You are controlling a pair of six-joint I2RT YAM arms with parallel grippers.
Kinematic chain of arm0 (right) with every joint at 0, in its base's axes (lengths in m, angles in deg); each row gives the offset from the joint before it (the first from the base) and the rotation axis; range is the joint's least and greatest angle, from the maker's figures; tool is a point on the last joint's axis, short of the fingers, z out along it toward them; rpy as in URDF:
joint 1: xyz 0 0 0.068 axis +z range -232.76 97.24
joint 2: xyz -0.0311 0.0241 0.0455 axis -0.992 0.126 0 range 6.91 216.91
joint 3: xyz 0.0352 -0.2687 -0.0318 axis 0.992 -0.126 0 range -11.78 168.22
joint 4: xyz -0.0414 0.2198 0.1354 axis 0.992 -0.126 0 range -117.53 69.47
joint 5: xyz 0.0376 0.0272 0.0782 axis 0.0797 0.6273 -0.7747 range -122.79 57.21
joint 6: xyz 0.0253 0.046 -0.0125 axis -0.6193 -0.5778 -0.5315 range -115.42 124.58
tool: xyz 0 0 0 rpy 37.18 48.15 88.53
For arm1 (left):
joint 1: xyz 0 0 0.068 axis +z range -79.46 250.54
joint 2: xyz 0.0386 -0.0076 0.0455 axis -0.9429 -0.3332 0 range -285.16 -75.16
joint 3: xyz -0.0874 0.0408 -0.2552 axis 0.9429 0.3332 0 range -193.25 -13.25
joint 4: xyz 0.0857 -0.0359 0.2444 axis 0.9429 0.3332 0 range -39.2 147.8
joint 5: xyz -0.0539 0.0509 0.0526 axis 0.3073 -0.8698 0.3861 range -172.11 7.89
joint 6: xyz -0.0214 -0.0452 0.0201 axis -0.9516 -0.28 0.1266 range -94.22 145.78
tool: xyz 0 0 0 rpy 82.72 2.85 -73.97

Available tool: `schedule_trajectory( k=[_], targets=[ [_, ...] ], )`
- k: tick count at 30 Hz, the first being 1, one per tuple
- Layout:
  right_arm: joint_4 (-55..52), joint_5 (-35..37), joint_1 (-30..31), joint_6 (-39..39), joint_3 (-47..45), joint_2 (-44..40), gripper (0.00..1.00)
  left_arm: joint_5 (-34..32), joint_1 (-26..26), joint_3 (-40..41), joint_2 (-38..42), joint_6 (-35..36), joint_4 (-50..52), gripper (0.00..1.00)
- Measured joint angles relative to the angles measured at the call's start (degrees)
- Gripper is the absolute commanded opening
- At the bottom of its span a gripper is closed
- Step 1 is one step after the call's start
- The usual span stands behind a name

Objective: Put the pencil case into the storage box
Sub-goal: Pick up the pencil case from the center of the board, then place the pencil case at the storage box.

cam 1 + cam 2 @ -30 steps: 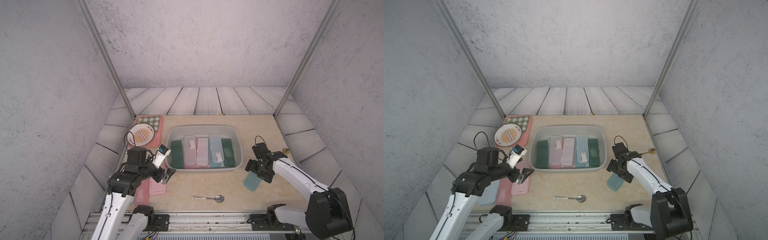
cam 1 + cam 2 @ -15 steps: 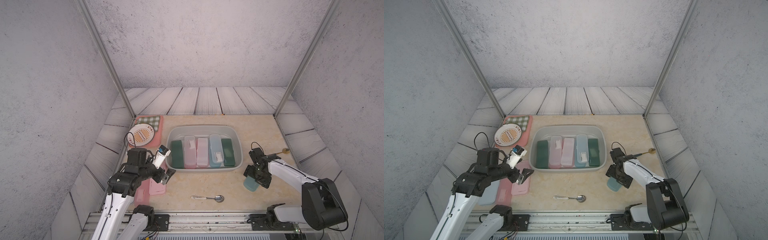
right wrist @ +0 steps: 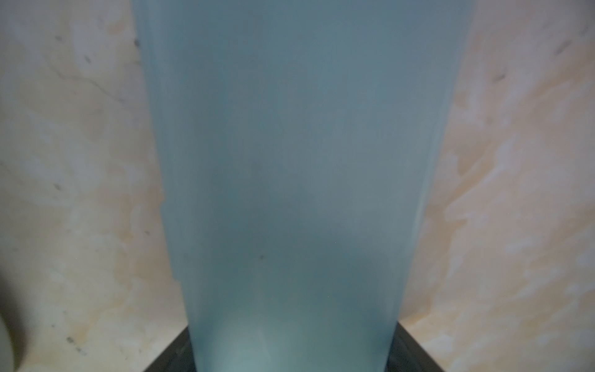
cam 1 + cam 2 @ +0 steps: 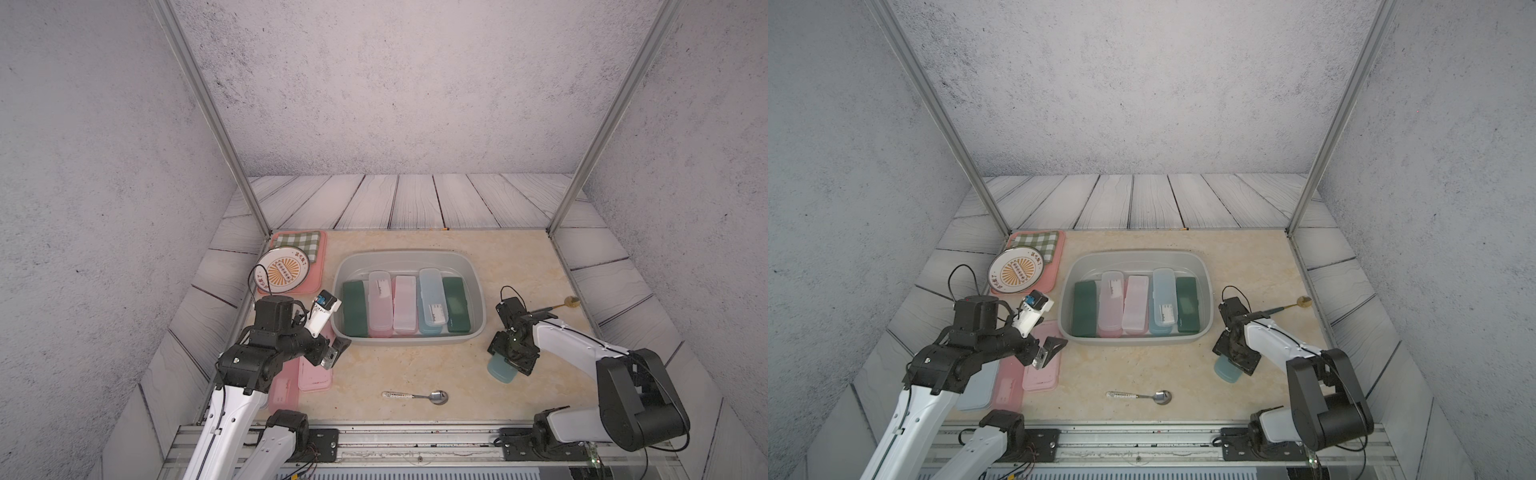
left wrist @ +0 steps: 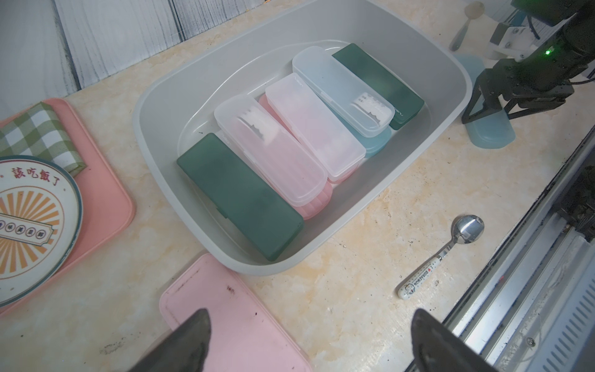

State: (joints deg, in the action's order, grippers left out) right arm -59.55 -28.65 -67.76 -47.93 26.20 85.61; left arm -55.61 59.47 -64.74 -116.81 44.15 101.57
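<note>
Status, right gripper (image 4: 513,354): down over blue case (image 4: 500,371), jaws partway open, one on either side of it. Can't tell whether pinching or only flanking. Wrist view no help: just blue case (image 3: 296,161) filling the frame, flat on table (image 4: 415,365). Not lifted yet. Sitting near the right end of box (image 4: 409,341), outside it.

Left gripper (image 4: 336,353): wide open, empty, hovering above pink cases (image 4: 316,376) by the box's left front corner.

Risks from here:
- Grip point along the case hard to judge. If off-centre, expect droop or swing on lift, then a clip on the box rim going over.
- Smooth plastic, rounded sides. Could squirt out of a skewed squeeze, or pop its lid under a hard one.
- No free floor in the box. Packed cases (image 4: 405,303) side by side, some seemingly stacked. Likely to land on top of them, tilted, then slide against the wall or back out.
- Gold spoon (image 4: 571,302) close behind right gripper, steel spoon (image 4: 415,396) in front of box. Easy to sweep with a low swing.
- Left gripper close to box. Possible collision if both head in together.

Suggest confirming the pinch, lifting high, checking for sag, and releasing low over the middle.
</note>
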Motion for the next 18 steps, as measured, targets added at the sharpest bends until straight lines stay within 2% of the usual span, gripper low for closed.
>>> schedule_trajectory(
  k=[6, 11, 14, 18],
  targets=[
    [-5.53, 2.49, 0.00, 0.81, 2.05, -10.32, 0.68, -0.22, 0.00, 0.02, 0.00, 0.00, -0.02, 0.97],
    [-9.46, 3.37, 0.76, 3.98, 11.82, -17.09, 0.66, -0.20, 0.00, 0.02, -0.02, 0.00, -0.02, 0.97],
    [-10.75, 3.41, 3.65, 7.26, 19.71, -15.45, 0.65, -0.20, -0.02, 0.02, -0.04, 0.00, -0.02, 0.97],
    [-11.50, 3.52, 9.27, 12.92, 30.77, -6.38, 0.64, -0.20, -0.04, 0.02, -0.11, 0.00, -0.02, 0.97]
  ],
)
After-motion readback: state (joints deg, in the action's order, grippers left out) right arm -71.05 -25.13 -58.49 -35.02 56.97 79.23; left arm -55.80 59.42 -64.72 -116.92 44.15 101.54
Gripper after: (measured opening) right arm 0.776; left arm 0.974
